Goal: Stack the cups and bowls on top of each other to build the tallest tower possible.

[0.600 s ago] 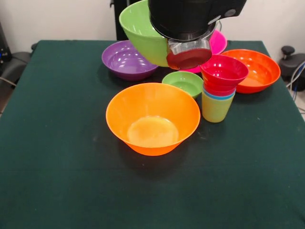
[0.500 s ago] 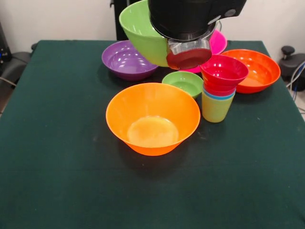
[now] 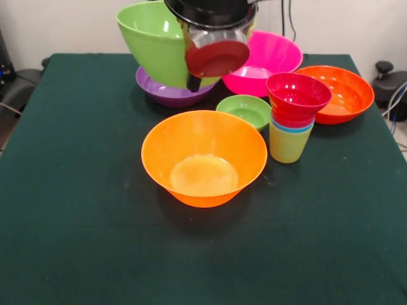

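My gripper (image 3: 194, 77) hangs at the top of the front view, shut on the wall of the lime green bowl (image 3: 152, 44), which is lifted clear of the table and tilted above the purple bowl (image 3: 166, 94). A dark fingertip (image 3: 194, 82) shows at the bowl's lower edge. To the right stands the tower (image 3: 292, 121): a yellow-green cup (image 3: 286, 146) lowest, a blue cup rim (image 3: 291, 128) above it, and a small red bowl (image 3: 299, 94) on top. The big orange bowl (image 3: 203, 155) sits in the middle, upright.
A small green bowl (image 3: 245, 110) lies between the orange bowl and the tower. The pink bowl (image 3: 264, 60) and the red-orange bowl (image 3: 340, 92) stand at the back right. A dark green cloth (image 3: 76, 222) covers the table.
The gripper has carried the lime green bowl to the left in the picture, uncovering the pink bowl. Nothing on the table has moved.
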Robot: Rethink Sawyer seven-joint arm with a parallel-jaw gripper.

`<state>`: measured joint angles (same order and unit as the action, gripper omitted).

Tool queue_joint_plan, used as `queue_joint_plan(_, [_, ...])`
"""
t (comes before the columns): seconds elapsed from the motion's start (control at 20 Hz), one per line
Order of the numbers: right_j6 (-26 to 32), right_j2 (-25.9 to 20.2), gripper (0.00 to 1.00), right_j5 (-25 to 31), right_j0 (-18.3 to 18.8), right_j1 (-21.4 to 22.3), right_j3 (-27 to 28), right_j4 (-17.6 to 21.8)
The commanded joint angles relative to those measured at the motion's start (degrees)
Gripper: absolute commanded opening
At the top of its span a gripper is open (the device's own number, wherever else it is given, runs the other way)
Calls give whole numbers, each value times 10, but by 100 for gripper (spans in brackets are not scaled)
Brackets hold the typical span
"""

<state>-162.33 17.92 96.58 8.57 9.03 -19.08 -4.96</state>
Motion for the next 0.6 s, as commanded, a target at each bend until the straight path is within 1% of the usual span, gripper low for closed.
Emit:
queue_joint_plan(0.05, [141,-17,0,-14,-13,27,-70,38])
queue_joint_plan(0.15, [137,-16,0,-5,-14,26,-65,35])
queue_joint_plan(0.4, [134,-12,0,30,-11,11,-31,30])
queue_joint_plan(0.45, [130,-10,0,47,-11,2,-10,26])
queue_joint_plan(0.6, [117,-5,0,72,-10,-17,27,16])
